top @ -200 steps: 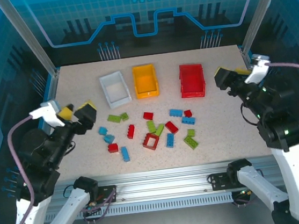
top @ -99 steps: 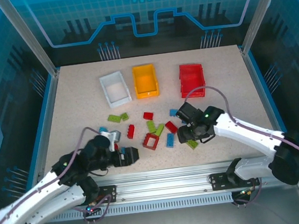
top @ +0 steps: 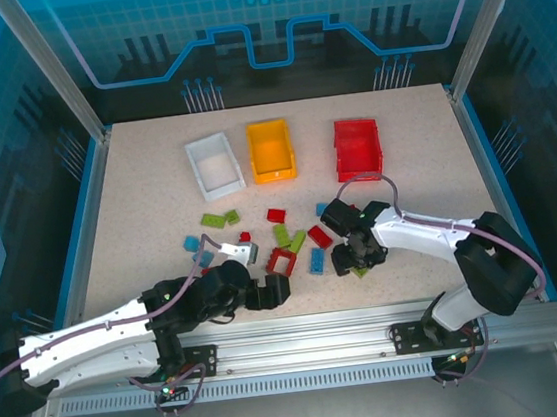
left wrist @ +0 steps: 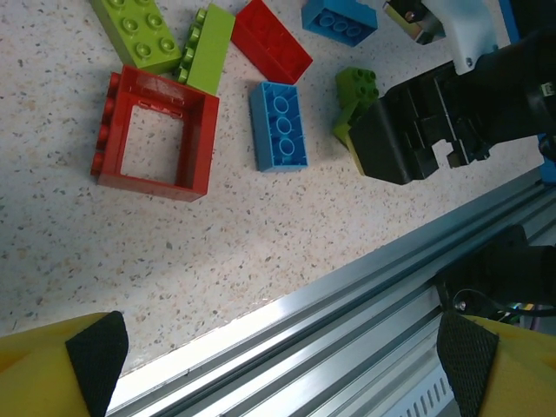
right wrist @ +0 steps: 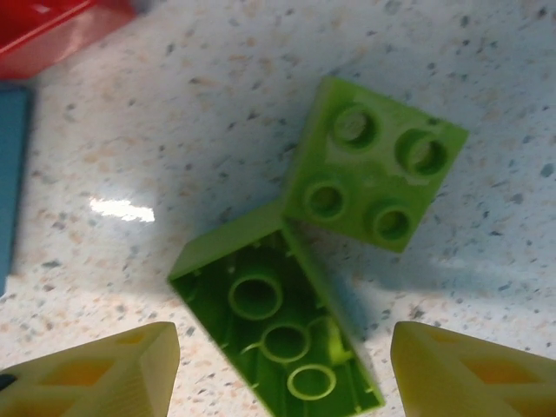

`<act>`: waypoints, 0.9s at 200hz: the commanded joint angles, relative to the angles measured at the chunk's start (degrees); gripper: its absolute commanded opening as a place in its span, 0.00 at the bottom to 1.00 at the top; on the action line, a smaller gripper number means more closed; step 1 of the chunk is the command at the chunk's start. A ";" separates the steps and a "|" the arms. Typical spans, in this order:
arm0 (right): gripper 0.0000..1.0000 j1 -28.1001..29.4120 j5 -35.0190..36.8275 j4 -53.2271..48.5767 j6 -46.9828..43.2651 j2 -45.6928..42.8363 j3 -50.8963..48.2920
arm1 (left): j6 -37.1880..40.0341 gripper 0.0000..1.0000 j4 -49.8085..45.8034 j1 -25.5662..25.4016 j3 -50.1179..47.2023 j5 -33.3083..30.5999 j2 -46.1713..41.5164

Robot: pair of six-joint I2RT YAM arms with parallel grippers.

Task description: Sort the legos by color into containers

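Our left gripper (left wrist: 282, 347) sits low in its wrist view, jaws spread wide with nothing between them, over the table (left wrist: 217, 252) edge and the rail (left wrist: 365, 304). The red frame (left wrist: 156, 130) lies at upper left, with a blue brick (left wrist: 280, 124) just right of it. Our right gripper (right wrist: 287, 369) is open astride an upturned green brick (right wrist: 278, 321), with a gap on either side. A square green brick (right wrist: 373, 174) lies just beside that brick's upper corner. From above, the legos (top: 275, 215) lie scattered mid-frame. The white bin (top: 215, 165), yellow bin (top: 271, 150) and red bin (top: 357, 149) stand in a row above them.
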 commanded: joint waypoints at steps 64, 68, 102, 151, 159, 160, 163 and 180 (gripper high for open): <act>0.38 -1.80 -1.93 3.19 -2.49 3.56 -0.03 | -0.80 0.96 2.18 -0.31 -0.07 -1.37 0.14; 0.36 -1.70 -1.73 3.16 -2.41 3.25 -0.03 | -0.81 0.97 2.11 -0.29 -0.02 -1.38 0.06; 0.30 1.21 2.18 -2.83 -0.79 -3.21 4.48 | -0.38 0.96 0.86 -0.26 1.98 -2.62 0.20; 0.29 -7.90 3.24 -8.17 -5.25 -6.81 17.89 | 5.63 0.99 -0.12 7.88 14.70 3.12 8.82; 0.29 -10.28 3.20 -7.80 -6.15 -5.31 20.42 | 7.55 0.99 0.41 9.27 17.52 4.41 10.98; 0.29 -10.64 3.26 -7.70 -6.26 -5.12 20.68 | 7.78 0.99 0.45 9.50 17.72 4.59 11.26; 0.29 -11.44 3.35 -7.43 -6.52 -4.44 21.58 | 8.37 0.99 0.60 10.18 18.94 5.20 12.10; 0.29 -16.43 3.41 -4.99 -7.89 -0.01 26.15 | 10.59 0.99 0.75 14.64 25.12 8.80 17.37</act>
